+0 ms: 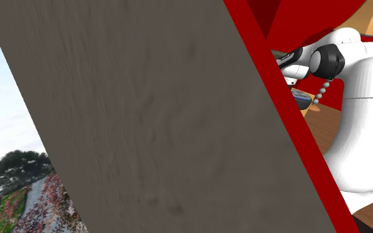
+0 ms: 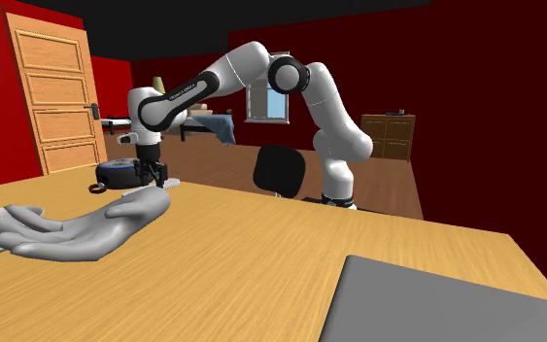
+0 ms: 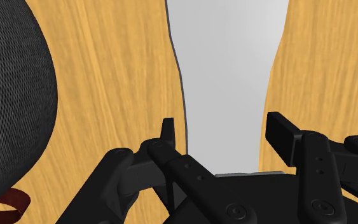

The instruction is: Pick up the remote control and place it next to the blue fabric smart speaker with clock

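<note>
A flat, pale grey remote control point(image 3: 228, 70) lies on the wooden table point(image 3: 120, 76), running lengthwise away from my gripper point(image 3: 225, 137). The two black fingers stand apart, one on each side of the remote's near end, with a thin strip of table showing beside one finger point(image 3: 168, 135). Close beside the remote sits the round speaker point(image 3: 12, 95), which looks dark and woven. In the second exterior view my gripper point(image 2: 151, 183) hangs low over the table right next to the speaker point(image 2: 116, 173), with the pale remote point(image 2: 137, 194) under it.
A large grey hand sculpture point(image 2: 77, 228) lies on the table by the remote. A grey flat slab point(image 2: 436, 306) sits at the near corner. A grey-brown panel with a red edge point(image 1: 158, 119) blocks most of the shoulder view. A wooden door point(image 2: 62, 92) stands behind.
</note>
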